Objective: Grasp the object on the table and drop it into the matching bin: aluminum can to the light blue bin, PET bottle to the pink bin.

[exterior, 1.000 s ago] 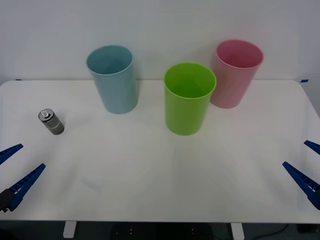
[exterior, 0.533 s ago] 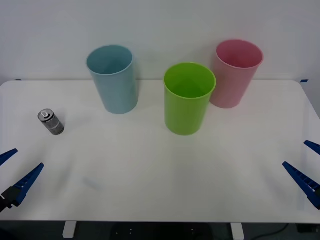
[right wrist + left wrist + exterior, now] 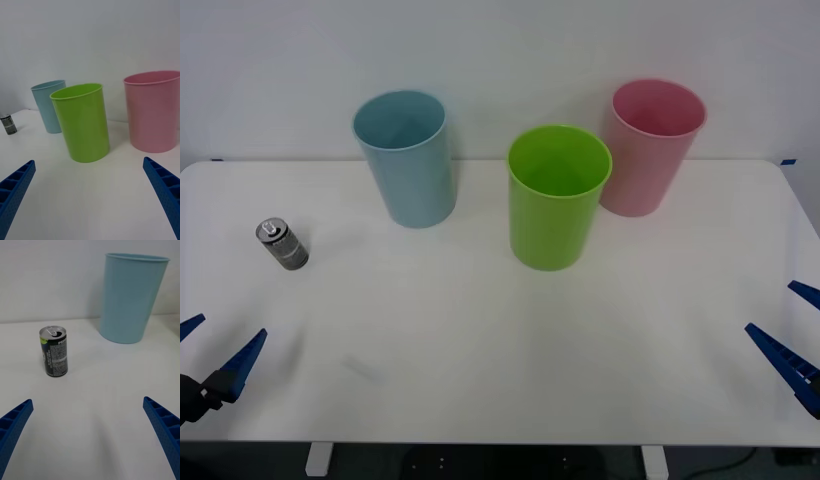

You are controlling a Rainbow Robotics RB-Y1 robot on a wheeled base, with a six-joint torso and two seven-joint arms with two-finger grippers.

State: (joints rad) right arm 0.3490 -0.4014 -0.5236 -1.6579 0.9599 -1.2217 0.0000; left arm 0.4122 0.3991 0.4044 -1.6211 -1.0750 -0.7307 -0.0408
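Note:
The aluminum can point(image 3: 282, 245) stands upright near the left end of the white table point(image 3: 480, 350); it is small, dark grey, with a silver lid, and it also shows ahead of the left wrist camera point(image 3: 53, 351). My left gripper point(image 3: 215, 345) hovers open at the table's front left corner, well short of the can. The light blue bin point(image 3: 405, 157) stands behind and to the right of the can point(image 3: 132, 296). Far to the right at the back stands the pink bin point(image 3: 652, 146) point(image 3: 153, 110). At the front right edge my right gripper point(image 3: 795, 335) waits open and holds nothing.
A lime green bin point(image 3: 558, 195) stands between the blue and pink bins, slightly nearer to me point(image 3: 82, 122). A plain white wall rises behind the table. The table's front half is bare white surface.
My left gripper has slid back toward the front left corner and lower in the front view. The can, the bins and the right gripper have kept their places.

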